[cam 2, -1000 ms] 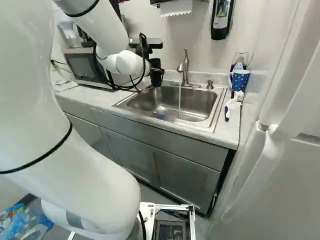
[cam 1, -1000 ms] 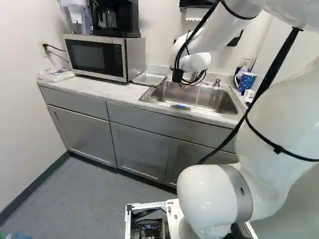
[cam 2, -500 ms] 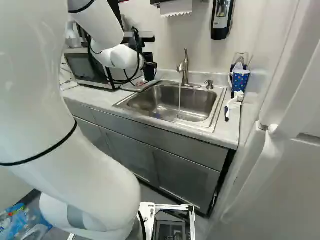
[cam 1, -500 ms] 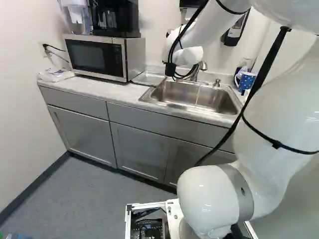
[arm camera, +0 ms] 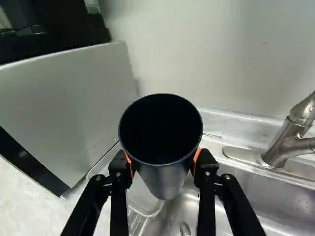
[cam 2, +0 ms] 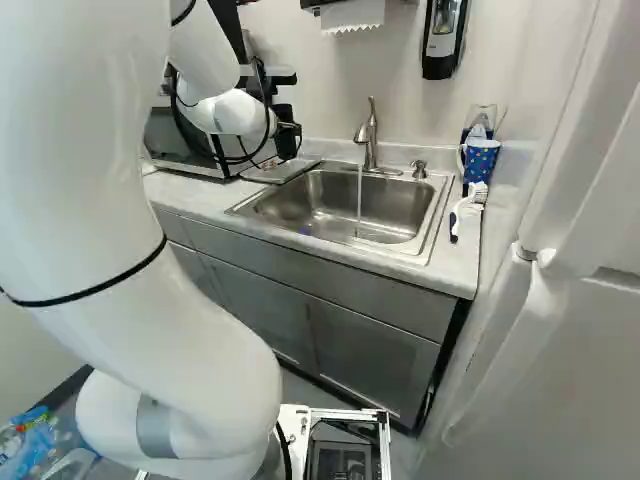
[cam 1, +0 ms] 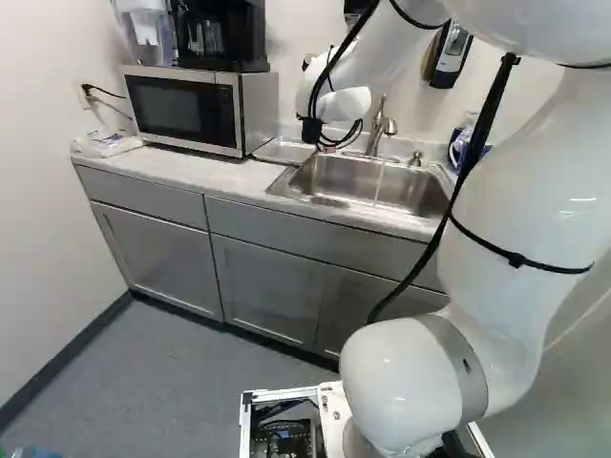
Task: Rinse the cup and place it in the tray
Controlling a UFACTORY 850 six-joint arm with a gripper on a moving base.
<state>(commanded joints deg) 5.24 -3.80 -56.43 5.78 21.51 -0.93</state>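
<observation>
Gripped dark cup (arm camera: 166,179), water (cam 2: 359,205) entering sink (cam 2: 400,212)

Kitchenette: microwave (cam 1: 181,107) left of gripper (cam 2: 286,130), coffee maker (cam 1: 221,38) on top; sink (cam 2: 390,208) with running faucet (cam 2: 371,142) to gripper's right; grey cabinets (cam 1: 158,262) below; paper towels (cam 2: 352,14) higher up

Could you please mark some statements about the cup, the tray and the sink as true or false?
1. The gripper is shut on the dark cup. True.
2. The faucet is turned off. False: water runs from it into the sink.
3. The tray lies between the microwave and the sink. True.
4. The cup stands in the tray. False: the gripper holds it.
5. The dotted mug is beside the sink. True.
</observation>
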